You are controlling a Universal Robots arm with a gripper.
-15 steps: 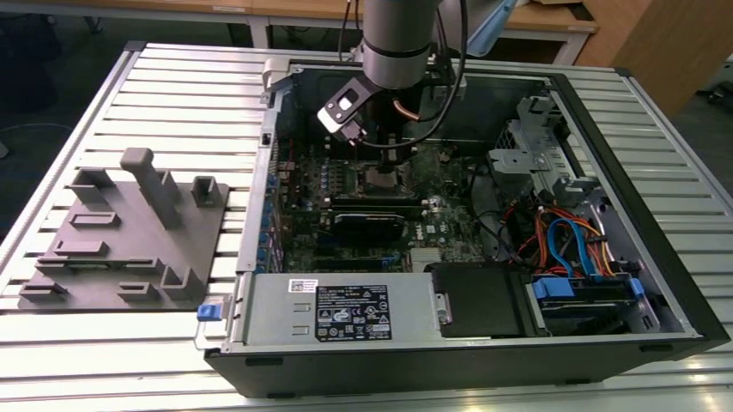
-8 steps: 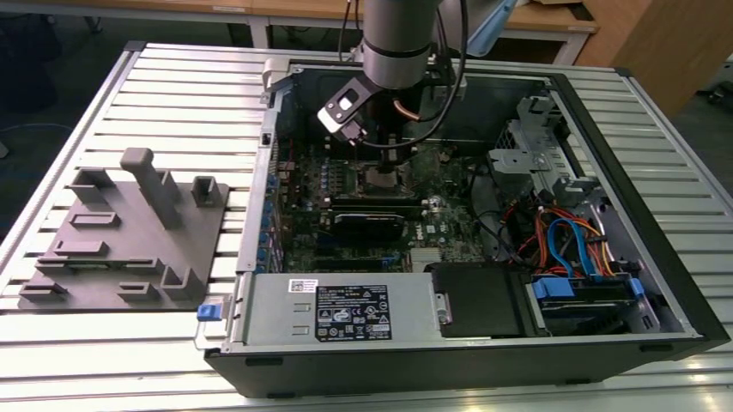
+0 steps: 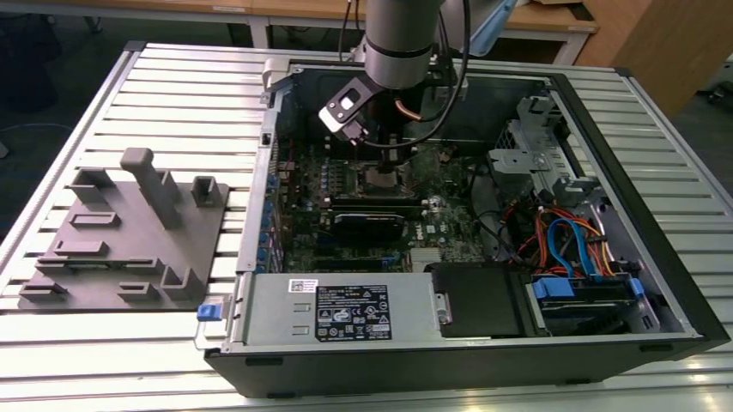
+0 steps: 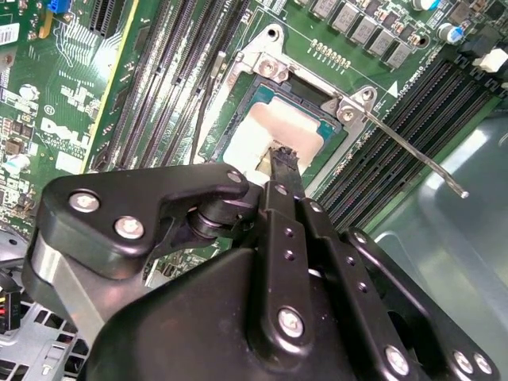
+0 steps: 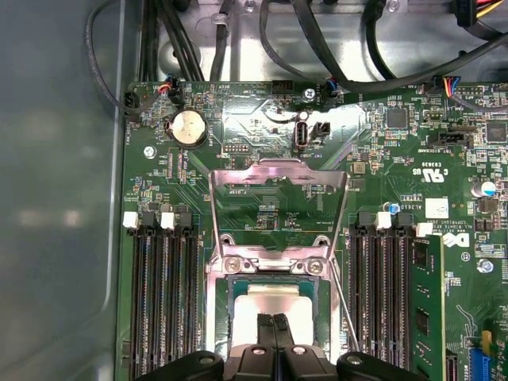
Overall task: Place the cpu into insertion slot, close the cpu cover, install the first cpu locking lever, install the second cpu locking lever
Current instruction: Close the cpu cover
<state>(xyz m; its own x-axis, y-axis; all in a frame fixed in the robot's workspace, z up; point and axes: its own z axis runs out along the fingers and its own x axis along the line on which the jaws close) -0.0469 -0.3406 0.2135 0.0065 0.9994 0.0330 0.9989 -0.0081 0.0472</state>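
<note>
Cpu (image 5: pixel 255 305): flat silvery-grey square chip; probably light, stiff, fragile; best held by edges. Black metal gripper (image 5: pixel 275 321): jaws closed, empty.

The cpu (image 5: pixel 274 300), a silvery square chip, lay flat in the insertion slot (image 5: pixel 231 313), directly beneath the tips of the hand (image 5: pixel 275 321). The cpu cover (image 5: pixel 278 176), a thin silver frame, lay flipped open just beyond the hand.

A silver table of ribbed metal slats (image 3: pixel 172 86) carries two things. An open black metal computer case (image 3: pixel 458 365) lies on its side, and just beside it, on the exterior view's left, a grey plastic fixture plate (image 3: pixel 115 249) with upright posts.
</note>
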